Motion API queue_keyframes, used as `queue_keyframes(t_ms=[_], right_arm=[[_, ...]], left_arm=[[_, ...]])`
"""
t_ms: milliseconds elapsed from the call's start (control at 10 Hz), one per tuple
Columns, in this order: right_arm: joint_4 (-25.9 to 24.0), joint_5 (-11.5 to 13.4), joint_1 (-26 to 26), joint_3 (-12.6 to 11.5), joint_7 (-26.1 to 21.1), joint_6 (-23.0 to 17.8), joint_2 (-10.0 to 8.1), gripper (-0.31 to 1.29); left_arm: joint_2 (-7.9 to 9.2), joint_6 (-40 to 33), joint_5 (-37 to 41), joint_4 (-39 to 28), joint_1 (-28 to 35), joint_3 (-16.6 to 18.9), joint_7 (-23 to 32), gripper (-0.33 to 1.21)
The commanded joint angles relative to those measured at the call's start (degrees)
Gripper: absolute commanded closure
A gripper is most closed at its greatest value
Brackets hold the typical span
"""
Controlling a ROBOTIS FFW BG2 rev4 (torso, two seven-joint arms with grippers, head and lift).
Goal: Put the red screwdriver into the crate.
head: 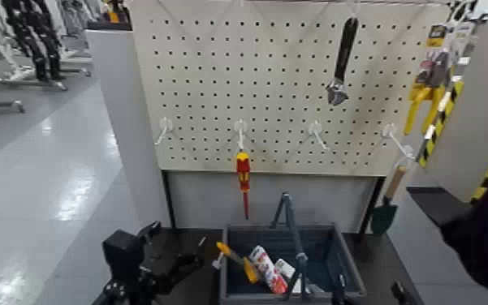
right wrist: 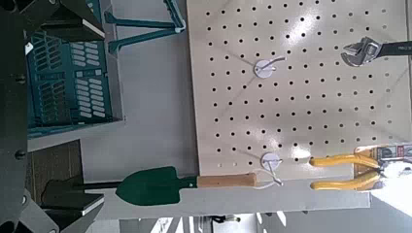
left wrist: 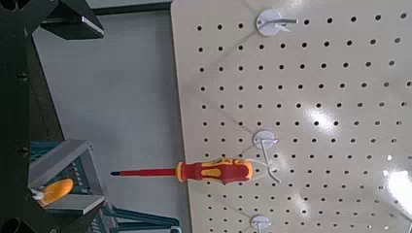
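Note:
The red screwdriver hangs tip-down from a white hook on the pegboard, in the lower row. In the left wrist view the screwdriver shows whole: red and yellow handle, thin red shaft. Just below and to its right on the dark table stands the blue-grey crate, one loop handle raised. My left gripper is low at the crate's left side, open and empty, well below the screwdriver. My right arm waits at the right edge.
In the crate lie an orange-handled tool and a red-and-white tube. A wrench, yellow pliers and a green trowel also hang on the pegboard. A white pillar stands to its left.

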Motion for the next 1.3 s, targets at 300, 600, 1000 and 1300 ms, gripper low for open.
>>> queue_keyframes(t_ms=[300,600,1000,1300], right_arm=[[0.3,-0.3,-0.3,0.3,0.1,-0.2,0.13,0.13],[0.6,-0.6,-0.6,0.6,0.1,-0.2,-0.05,0.13],[0.8,-0.9,-1.1,0.9,0.1,-0.4,-0.22,0.13],[0.9,-1.1,-1.3,1.1,0.1,-0.7,-0.31,0.13]], left_arm=[[0.56,6.5,0.9,4.2,-8.6,-0.2,-9.4,0.11],[2.05,7.3,3.3,9.4,-15.1,-3.4,-13.1,0.11],[3.46,6.8,4.8,15.9,-23.5,-8.0,-15.5,0.11],[3.63,5.9,6.3,21.2,-28.7,-11.4,-18.0,0.11]])
